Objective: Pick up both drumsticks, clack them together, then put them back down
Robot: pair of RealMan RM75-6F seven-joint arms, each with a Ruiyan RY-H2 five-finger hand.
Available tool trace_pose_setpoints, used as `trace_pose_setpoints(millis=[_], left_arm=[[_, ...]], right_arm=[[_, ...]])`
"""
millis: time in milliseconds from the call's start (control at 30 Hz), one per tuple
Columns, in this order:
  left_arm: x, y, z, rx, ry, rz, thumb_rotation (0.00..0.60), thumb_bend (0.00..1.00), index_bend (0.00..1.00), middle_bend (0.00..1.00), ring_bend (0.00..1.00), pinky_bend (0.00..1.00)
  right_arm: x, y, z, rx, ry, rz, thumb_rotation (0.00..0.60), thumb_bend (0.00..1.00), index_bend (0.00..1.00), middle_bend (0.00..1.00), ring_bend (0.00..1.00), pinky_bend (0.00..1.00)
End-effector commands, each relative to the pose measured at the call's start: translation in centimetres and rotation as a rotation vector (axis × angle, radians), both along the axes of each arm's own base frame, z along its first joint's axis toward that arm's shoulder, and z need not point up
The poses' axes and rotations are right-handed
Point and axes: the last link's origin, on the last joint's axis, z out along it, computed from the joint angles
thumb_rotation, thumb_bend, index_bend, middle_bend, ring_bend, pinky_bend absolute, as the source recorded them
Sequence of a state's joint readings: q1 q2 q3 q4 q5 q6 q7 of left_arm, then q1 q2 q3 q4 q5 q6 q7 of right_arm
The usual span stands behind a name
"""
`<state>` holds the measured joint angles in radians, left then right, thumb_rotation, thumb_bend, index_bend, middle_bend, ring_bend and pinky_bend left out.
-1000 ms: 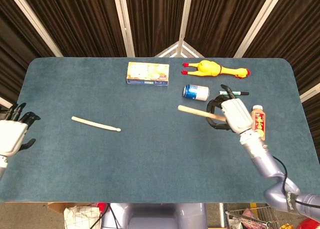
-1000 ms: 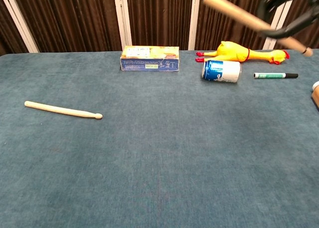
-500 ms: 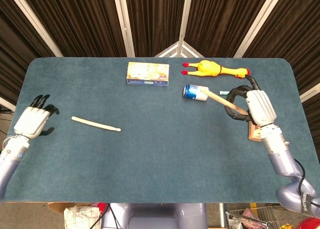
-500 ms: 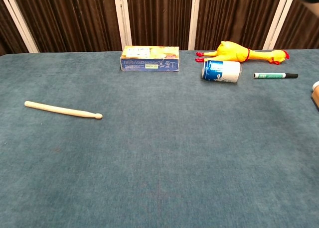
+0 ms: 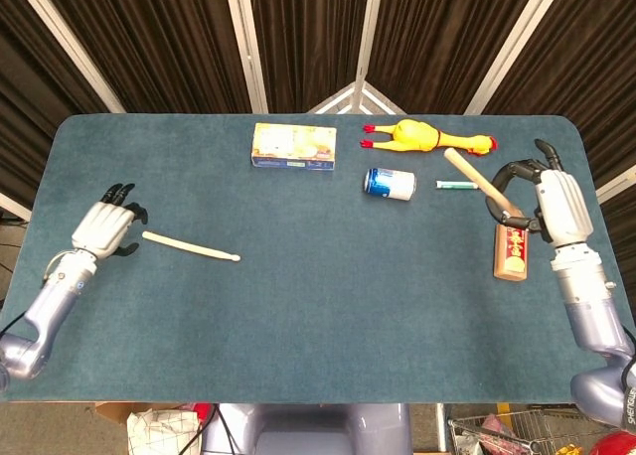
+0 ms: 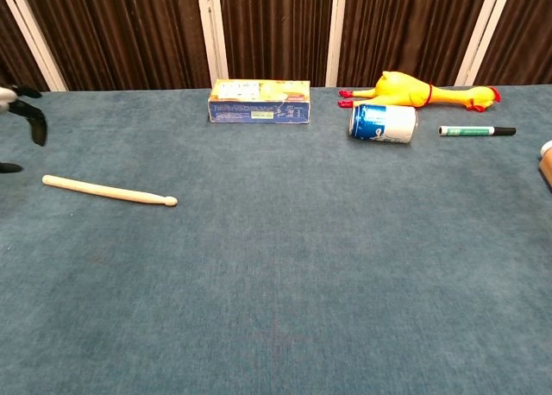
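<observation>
Right hand (image 5: pixel 550 199) grips one drumstick (image 5: pixel 475 179) near its tip, holding it off the surface (image 5: pixel 318 306) at the right edge, with the shaft angling up and to the left toward the green marker (image 5: pixel 456 185). Just below that hand lies a brown bottle (image 5: pixel 511 252) with a red label. Left hand (image 5: pixel 102 227) is empty, its dark fingers apart, and sits just beside the butt end of the second drumstick (image 5: pixel 190 246), which lies flat on the left part of the surface; in the chest view only its fingertips (image 6: pixel 33 123) show at the left edge, above and apart from the stick. Further back stand a yellow box (image 5: pixel 293 146), a blue can (image 5: pixel 389 183) on its side and a rubber chicken (image 5: pixel 427 137).

By my reading the pick-up step is half done: one stick is in hand, the other is not yet taken. The next move calls for the left hand to come down over the thick end of the lying stick and close its fingers around it, low enough to catch a thin rod that could roll away on the flat surface.
</observation>
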<state>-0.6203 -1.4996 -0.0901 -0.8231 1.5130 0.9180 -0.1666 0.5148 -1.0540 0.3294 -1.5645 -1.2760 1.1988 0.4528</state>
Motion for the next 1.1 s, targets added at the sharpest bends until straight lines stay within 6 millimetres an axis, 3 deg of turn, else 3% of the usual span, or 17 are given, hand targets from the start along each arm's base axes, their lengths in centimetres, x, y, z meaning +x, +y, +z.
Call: trace_pose_setpoints(millis=[33, 300, 667, 1100], left_arm=[[0.8, 0.3, -1.8, -0.038, -0.017, -0.025, 0.600, 0.35, 0.44, 0.38, 0.00, 0.00], [1.1, 0.1, -4.0, -0.066, 0.000, -0.050, 0.600, 0.35, 0.47, 0.41, 0.02, 0.00], [1.7, 0.7, -4.6, -0.019, 0.039, -0.090, 0.600, 0.35, 0.48, 0.43, 0.03, 0.00], [2.3, 1.0, -7.4, -0.032, 0.058, -0.091, 0.600, 0.39, 0.55, 0.51, 0.07, 0.00]], right_arm=[[-0.4, 0.0, 0.6, -0.009, 0.000, -0.009, 0.600, 0.41, 0.68, 0.61, 0.38, 0.05], [-1.2, -0.2, 0.8, -0.005, -0.003, -0.017, 0.600, 0.43, 0.68, 0.61, 0.38, 0.05], [-1.3, -0.5, 0.4, 0.010, 0.000, -0.004, 0.600, 0.43, 0.68, 0.61, 0.38, 0.05], [-1.5, 0.1, 1.0, 0.002, 0.009, -0.007, 0.600, 0.43, 0.68, 0.61, 0.38, 0.05]])
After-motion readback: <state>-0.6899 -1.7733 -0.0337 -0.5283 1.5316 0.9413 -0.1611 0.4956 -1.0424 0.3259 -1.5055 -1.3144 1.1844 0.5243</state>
